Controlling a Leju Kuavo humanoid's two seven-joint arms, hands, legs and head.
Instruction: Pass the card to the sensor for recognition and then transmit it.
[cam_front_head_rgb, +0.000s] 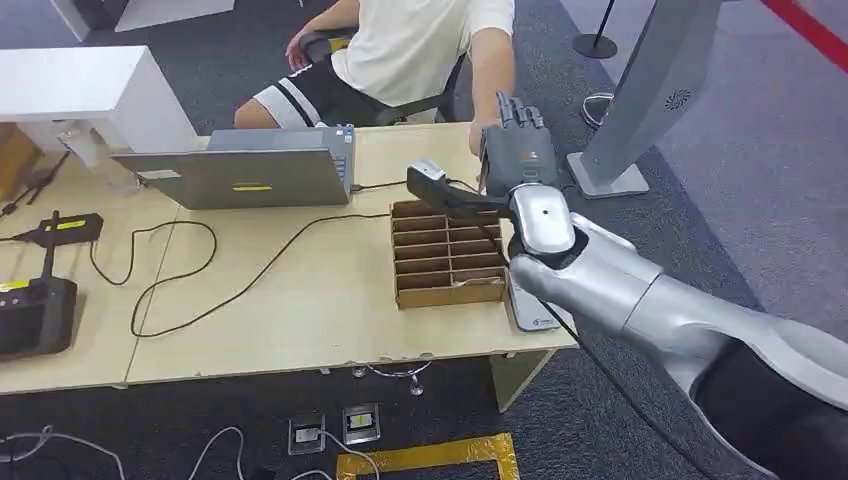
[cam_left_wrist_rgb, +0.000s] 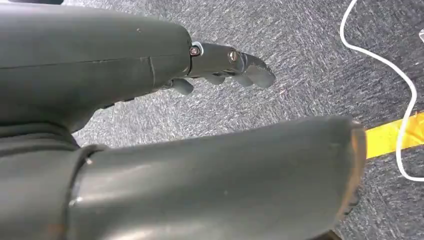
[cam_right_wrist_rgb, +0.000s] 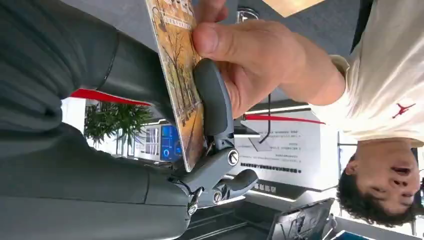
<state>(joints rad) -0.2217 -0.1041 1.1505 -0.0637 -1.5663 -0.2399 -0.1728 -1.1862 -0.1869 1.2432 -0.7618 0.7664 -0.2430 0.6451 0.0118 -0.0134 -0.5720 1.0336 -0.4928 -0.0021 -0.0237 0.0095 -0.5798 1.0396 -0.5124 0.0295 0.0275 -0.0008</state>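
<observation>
Table (cam_front_head_rgb: 300, 300): carries a laptop (cam_front_head_rgb: 240, 170) and a divided cardboard box (cam_front_head_rgb: 447, 255). A person (cam_front_head_rgb: 420, 50) sits at its far side. Right hand (cam_front_head_rgb: 515, 150) raised beyond the box, fingers closed on the card (cam_right_wrist_rgb: 180, 75), thumb (cam_right_wrist_rgb: 212, 100) against its face; the person's hand (cam_right_wrist_rgb: 250, 60) grips the same card. Left hand (cam_left_wrist_rgb: 220, 62) hangs over carpet, fingers loosely extended, holding nothing.

So the flat rectangular card with a yellowish-brown printed tree scene (cam_right_wrist_rgb: 181, 75) is standing on edge, pinched between the robot's right hand (cam_right_wrist_rgb: 210, 150) and a person's hand (cam_right_wrist_rgb: 250, 60) gripping its far end.
</observation>
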